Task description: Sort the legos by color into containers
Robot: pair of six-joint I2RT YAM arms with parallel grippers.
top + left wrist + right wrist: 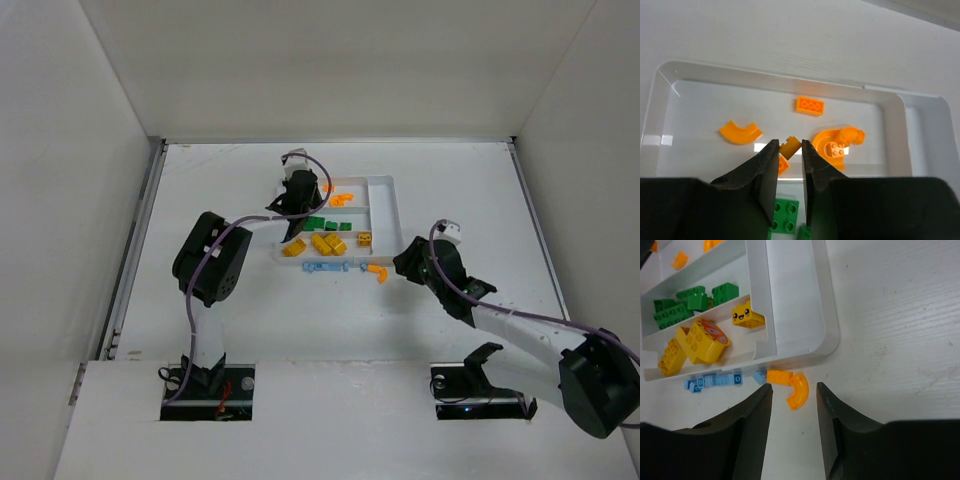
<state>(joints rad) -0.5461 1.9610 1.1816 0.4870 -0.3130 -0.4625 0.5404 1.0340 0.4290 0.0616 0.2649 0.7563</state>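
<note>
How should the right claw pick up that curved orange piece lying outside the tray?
From straight above, pinching the arc across its narrow band at mid-curve. It lies flat, and an orange brick sits against its upper end, so the right gripper should avoid that end.

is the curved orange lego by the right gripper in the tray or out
Out. The curved orange lego lies on the table, just outside the tray rim.
</note>
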